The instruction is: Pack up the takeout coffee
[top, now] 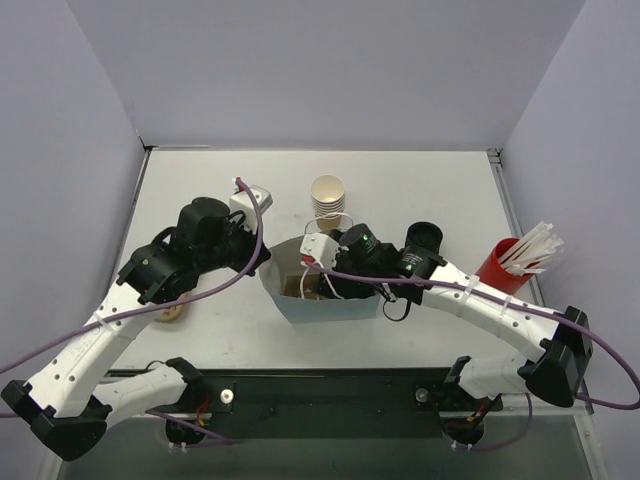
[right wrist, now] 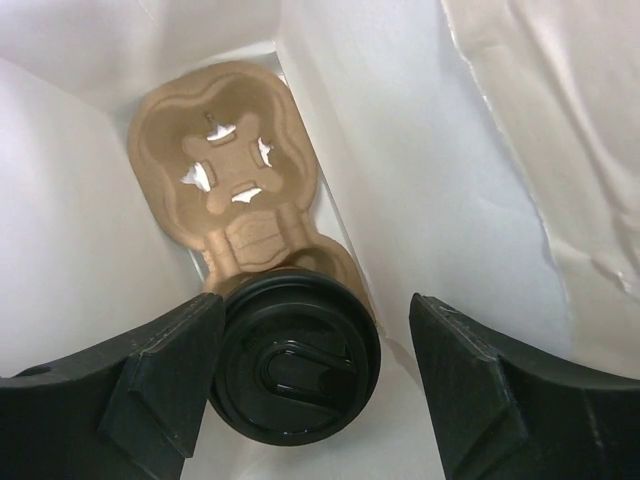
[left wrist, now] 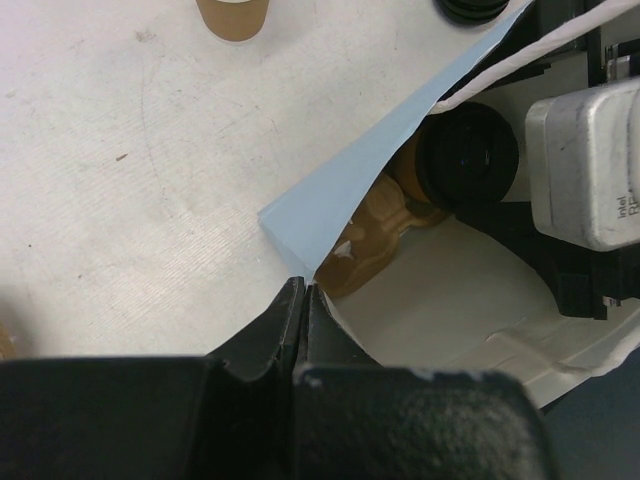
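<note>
The left gripper (left wrist: 302,298) is closed on the left rim of the paper bag (top: 330,308), and the blue wall is pinched between its fingers. The bag is stood open near the middle of the table (top: 430,190). Its outside is light blue and its inside white.

A moulded tan carrier (right wrist: 225,130) with two wells is laid on the bag floor. The four flaps of the far well are exposed. The takeout coffee (right wrist: 295,365) is seated upright in the near well. From above only its lid is presented: round, glossy black, with a raised rim and an oval recess at the centre. A strip of tan cup wall is seen under the lid in the left wrist view.

The right gripper (right wrist: 315,330) is positioned inside the bag with its jaws spread to either side of the lid. One finger (right wrist: 150,390) is just beside the lid, and the other stands apart.

A stack of lidless cups (top: 328,195) is located behind the bag, toward the far edge. A red holder (top: 497,265) of white sticks is located by the right edge.
</note>
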